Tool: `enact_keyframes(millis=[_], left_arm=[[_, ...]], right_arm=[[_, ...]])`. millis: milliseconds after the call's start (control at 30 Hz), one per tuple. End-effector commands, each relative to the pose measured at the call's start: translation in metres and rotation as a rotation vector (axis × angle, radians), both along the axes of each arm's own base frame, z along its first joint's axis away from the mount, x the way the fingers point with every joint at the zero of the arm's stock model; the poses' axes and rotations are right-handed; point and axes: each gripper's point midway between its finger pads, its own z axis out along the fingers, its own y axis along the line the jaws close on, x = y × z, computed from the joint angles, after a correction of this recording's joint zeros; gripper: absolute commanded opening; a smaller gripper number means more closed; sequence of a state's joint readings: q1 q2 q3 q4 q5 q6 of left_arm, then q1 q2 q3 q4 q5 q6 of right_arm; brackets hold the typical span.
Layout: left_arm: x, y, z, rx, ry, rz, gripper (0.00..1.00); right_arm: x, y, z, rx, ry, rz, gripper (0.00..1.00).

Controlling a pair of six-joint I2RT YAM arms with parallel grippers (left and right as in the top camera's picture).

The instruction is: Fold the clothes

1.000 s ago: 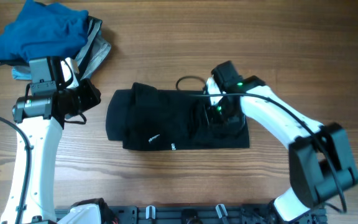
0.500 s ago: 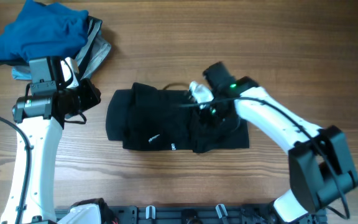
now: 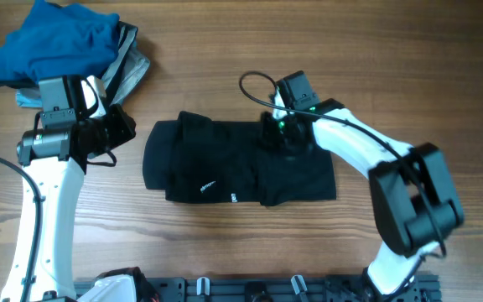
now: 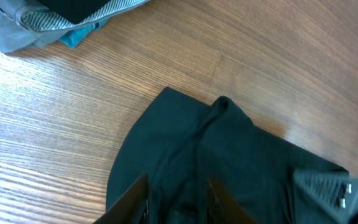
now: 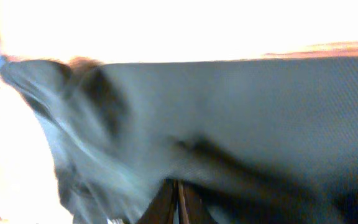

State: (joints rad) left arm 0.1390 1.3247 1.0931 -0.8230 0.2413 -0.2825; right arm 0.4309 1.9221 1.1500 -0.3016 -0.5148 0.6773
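The black T-shirt (image 3: pixel 208 159) lies folded into a flat rectangle mid-table, with a small white tag mark near its front edge. It also shows in the left wrist view (image 4: pixel 229 155) and fills the right wrist view (image 5: pixel 260 112). My right gripper (image 3: pixel 277 132) is at the shirt's far edge, right of centre. Its fingers (image 5: pixel 178 190) are shut together with black fabric bunched at the tips. My left gripper (image 3: pixel 122 130) hovers just left of the shirt. Its fingers (image 4: pixel 176 202) are open and empty, pointing at the shirt's left end.
A bright blue garment (image 3: pixel 53 42) lies heaped on a grey garment (image 3: pixel 128 67) at the back left corner, behind my left arm. The grey one also shows in the left wrist view (image 4: pixel 30 25). A black cable loops above my right wrist (image 3: pixel 254 84).
My right gripper moved from the shirt's right half leftward, then back up to the shirt's far edge. The left arm has not moved.
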Motion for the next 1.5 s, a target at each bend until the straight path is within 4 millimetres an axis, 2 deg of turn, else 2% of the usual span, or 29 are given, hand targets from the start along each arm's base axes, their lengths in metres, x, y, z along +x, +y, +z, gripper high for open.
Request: enact_keyframes(millis=[0, 33, 100, 167, 233, 333, 400, 467, 533, 700, 767, 833, 900, 967, 1100, 1233, 1267, 1300, 1333, 1367, 1400, 1467], left_arm=[[0.003, -0.001, 0.008, 0.011, -0.028, -0.018, 0.31], [0.003, -0.001, 0.008, 0.011, -0.026, -0.018, 0.33], [0.002, -0.001, 0.007, 0.010, -0.019, -0.018, 0.34], [0.000, -0.001, 0.007, 0.007, -0.013, -0.019, 0.38], [0.000, -0.008, 0.008, -0.020, -0.021, -0.047, 0.41], [0.001, -0.044, 0.020, -0.121, -0.090, -0.249, 0.47], [-0.003, -0.077, 0.029, -0.168, -0.146, -0.427, 0.56], [-0.006, -0.099, 0.031, -0.157, -0.172, -0.537, 0.64], [-0.009, -0.126, 0.027, -0.137, -0.190, -0.660, 0.68], [-0.008, -0.174, 0.002, -0.118, -0.164, -0.805, 0.68], [-0.007, -0.193, -0.020, -0.136, -0.114, -0.843, 0.68], [-0.007, -0.207, -0.039, -0.156, -0.073, -0.865, 0.68], [-0.010, -0.224, -0.056, -0.204, -0.042, -0.909, 0.67], [-0.013, -0.240, -0.067, -0.263, -0.027, -0.953, 0.66], [-0.015, -0.255, -0.084, -0.286, -0.005, -0.981, 0.60], [-0.015, -0.265, -0.095, -0.285, -0.003, -0.998, 0.53], [-0.014, -0.267, -0.098, -0.282, -0.004, -1.001, 0.51], [-0.014, -0.268, -0.101, -0.278, -0.001, -1.003, 0.47], [-0.014, -0.268, -0.105, -0.272, 0.007, -1.003, 0.42], [-0.014, -0.267, -0.108, -0.261, 0.015, -0.999, 0.38], [-0.014, -0.266, -0.111, -0.254, 0.022, -0.995, 0.36], [-0.014, -0.265, -0.111, -0.251, 0.023, -0.994, 0.37]], right_arm=[[0.014, 0.044, 0.048, 0.265, -0.199, 0.201, 0.05], [0.015, 0.046, 0.058, 0.293, -0.225, 0.222, 0.05], [0.018, 0.033, 0.065, 0.277, -0.235, 0.211, 0.05], [0.019, 0.004, 0.070, 0.228, -0.240, 0.198, 0.06], [0.019, -0.025, 0.068, 0.154, -0.217, 0.158, 0.14], [0.007, -0.096, 0.047, -0.066, -0.109, 0.061, 0.35], [-0.003, -0.137, 0.031, -0.194, -0.018, -0.005, 0.59], [-0.010, -0.160, 0.023, -0.242, 0.025, -0.026, 0.62], [-0.012, -0.172, 0.020, -0.250, 0.034, -0.022, 0.61], [-0.012, -0.190, 0.008, -0.331, 0.053, -0.040, 0.62], [-0.009, -0.193, 0.002, -0.349, 0.050, -0.039, 0.62], [-0.005, -0.193, -0.001, -0.357, 0.023, -0.010, 0.66], [-0.001, -0.193, -0.006, -0.359, 0.012, -0.002, 0.66], [0.000, -0.193, -0.014, -0.359, 0.023, 0.000, 0.65], [-0.002, -0.183, -0.023, -0.304, 0.037, 0.040, 0.64], [-0.005, -0.179, -0.036, -0.280, 0.072, 0.048, 0.53], [-0.005, -0.177, -0.037, -0.264, 0.073, 0.051, 0.48], [-0.005, -0.174, -0.039, -0.249, 0.075, 0.054, 0.41], [-0.005, -0.174, -0.040, -0.248, 0.075, 0.053, 0.20], [-0.004, -0.175, -0.040, -0.251, 0.075, 0.051, 0.11], [-0.004, -0.176, -0.039, -0.250, 0.077, 0.044, 0.04], [-0.002, -0.189, -0.042, -0.281, 0.106, -0.027, 0.04]])
